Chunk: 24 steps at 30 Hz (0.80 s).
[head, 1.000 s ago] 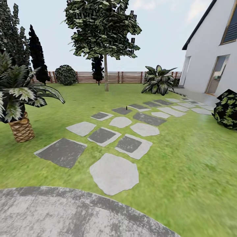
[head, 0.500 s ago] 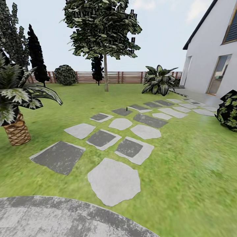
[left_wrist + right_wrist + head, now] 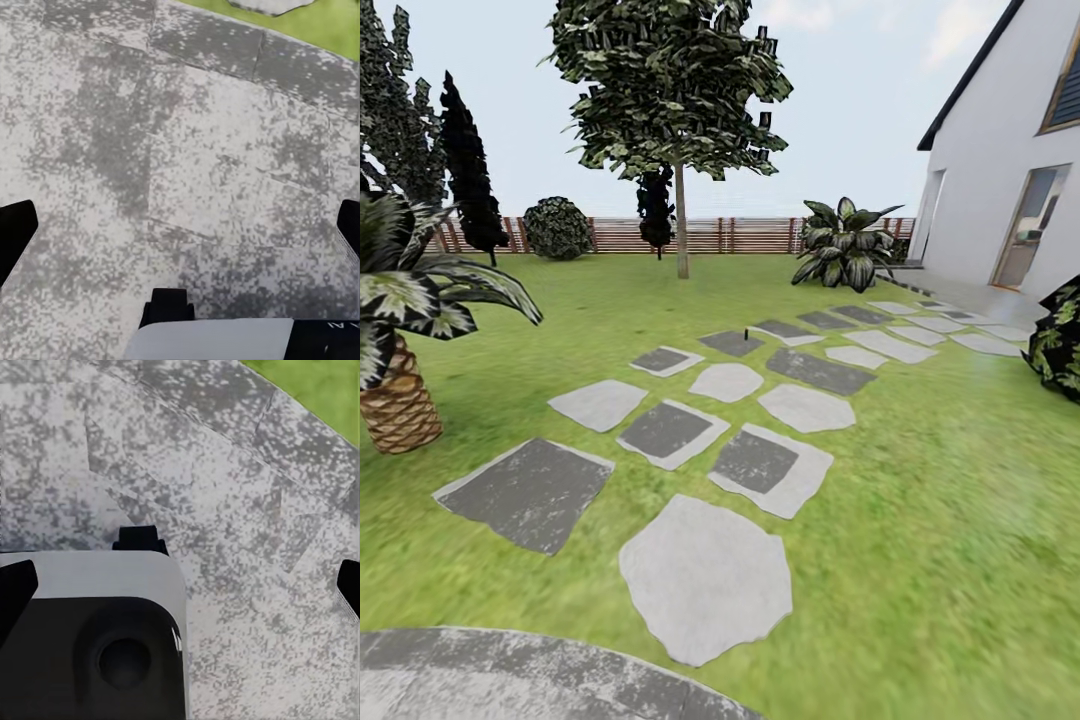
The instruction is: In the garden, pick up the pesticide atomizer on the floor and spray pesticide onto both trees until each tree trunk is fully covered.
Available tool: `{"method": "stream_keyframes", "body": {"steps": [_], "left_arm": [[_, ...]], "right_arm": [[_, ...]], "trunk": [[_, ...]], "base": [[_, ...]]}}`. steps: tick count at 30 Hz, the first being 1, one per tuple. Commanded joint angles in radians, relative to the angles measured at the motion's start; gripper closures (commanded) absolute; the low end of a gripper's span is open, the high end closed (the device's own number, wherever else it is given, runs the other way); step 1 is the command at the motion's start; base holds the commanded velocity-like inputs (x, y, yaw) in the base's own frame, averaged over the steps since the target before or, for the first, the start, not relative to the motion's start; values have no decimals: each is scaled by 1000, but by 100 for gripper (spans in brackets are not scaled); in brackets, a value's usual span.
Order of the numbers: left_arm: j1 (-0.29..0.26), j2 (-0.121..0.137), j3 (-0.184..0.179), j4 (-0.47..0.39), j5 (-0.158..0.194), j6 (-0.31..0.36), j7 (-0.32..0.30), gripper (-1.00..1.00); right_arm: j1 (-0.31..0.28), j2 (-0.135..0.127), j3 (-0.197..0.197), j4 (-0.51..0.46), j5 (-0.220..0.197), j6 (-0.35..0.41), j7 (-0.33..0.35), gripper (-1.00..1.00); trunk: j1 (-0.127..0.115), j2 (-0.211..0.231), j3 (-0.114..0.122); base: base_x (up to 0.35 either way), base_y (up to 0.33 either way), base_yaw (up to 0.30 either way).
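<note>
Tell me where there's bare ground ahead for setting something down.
The open green lawn right of the grey stepping stones, and the grass between them and the scaly-trunked palm. It is edged far back by the brown slat fence, with shrubs.

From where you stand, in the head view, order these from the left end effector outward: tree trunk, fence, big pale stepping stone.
1. Big pale stepping stone, just ahead.
2. Tree trunk, far back, centre.
3. Fence, behind it.

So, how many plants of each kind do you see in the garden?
Tall tree, bare grey-brown trunk: 1
Short palm, scaly brown trunk: 1
Narrow dark cypress-like trees: 3
Round dark-green shrubs: 2
Broad-leaved striped plant: 1
Total: 8
</note>
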Motion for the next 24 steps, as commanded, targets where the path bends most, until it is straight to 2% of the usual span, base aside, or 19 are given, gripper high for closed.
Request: {"method": "stream_keyframes", "body": {"steps": [1,17,22,24], "left_arm": [[0,0,0,0,0,0,0,-100],[-1,0,0,1,0,-1,0,-100],[0,0,0,3,0,0,0,-100],[-1,0,0,3,0,0,0,-100]], "right_arm": [[0,0,0,0,0,0,0,-100],[0,0,0,0,-1,0,0,-100],[0,1,1,-5,0,-24,-1,-100],[0,-6,-1,-21,-2,-75,-1,-100]], "trunk": [[0,0,0],[0,0,0],[0,0,0],[0,0,0]], "base": [[303,0,0],[295,0,0],[283,0,0],[280,0,0]]}}
